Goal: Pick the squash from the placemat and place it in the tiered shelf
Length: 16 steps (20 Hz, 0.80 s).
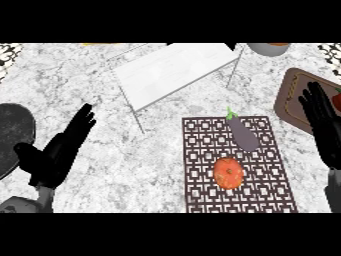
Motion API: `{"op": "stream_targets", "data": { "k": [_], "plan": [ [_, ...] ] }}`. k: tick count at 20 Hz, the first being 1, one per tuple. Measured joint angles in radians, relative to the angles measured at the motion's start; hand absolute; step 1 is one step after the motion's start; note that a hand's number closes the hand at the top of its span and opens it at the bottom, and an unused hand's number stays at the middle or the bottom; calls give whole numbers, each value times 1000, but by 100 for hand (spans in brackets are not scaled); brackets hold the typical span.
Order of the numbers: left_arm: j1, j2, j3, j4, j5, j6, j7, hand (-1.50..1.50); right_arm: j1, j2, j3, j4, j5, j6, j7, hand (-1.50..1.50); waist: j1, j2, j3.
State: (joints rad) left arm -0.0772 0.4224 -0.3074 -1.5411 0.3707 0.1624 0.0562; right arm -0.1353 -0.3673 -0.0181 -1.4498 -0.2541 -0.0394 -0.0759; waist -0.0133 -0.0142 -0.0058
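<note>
Looking steeply down at a pale marbled surface (69, 85). A round orange squash (229, 173) is sitting on the lower middle of a brown lattice-patterned placemat (269, 190), and nothing is touching it. The right robot hand (329, 135) is showing at the right edge, fingers straight and apart, holding nothing, well apart from the squash. The left robot hand (61, 150) is resting at the lower left, fingers likewise straight and empty, just beside a dark round plate (3, 140).

The step in hand appears to be the reach for the squash, and the right robot hand is looking like the nearer choice. It would do well to come down over the squash from above and from the right, fingers spread wide enough to curl round its sides. It should be keeping clear of the purple eggplant (243, 134), which is lying on the same placemat just beyond the squash. The tiered shelf (177, 70), a pale flat top on thin wire legs, is standing beyond the placemat towards the upper middle. The carry would therefore be going up and to the left, past the eggplant.

The squash is looking squat, rounded and orange-red, smaller than the hand; it is likely to roll if nudged from one side only
</note>
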Motion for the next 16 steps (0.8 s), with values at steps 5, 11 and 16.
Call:
{"op": "stream_targets", "data": {
  "k": [5,11,16],
  "plan": [
    [-21,4,69,-33,-57,89,1,0,-22,94,55,-71,109,-170,51,150,16,7,4],
    [-12,14,142,-60,-79,173,2,0,59,255,39,-132,189,-461,50,-150,8,8,5],
    [-2,-11,152,-85,-114,206,11,0,194,271,139,-347,241,-464,67,-150,5,10,5]
  ]
}}
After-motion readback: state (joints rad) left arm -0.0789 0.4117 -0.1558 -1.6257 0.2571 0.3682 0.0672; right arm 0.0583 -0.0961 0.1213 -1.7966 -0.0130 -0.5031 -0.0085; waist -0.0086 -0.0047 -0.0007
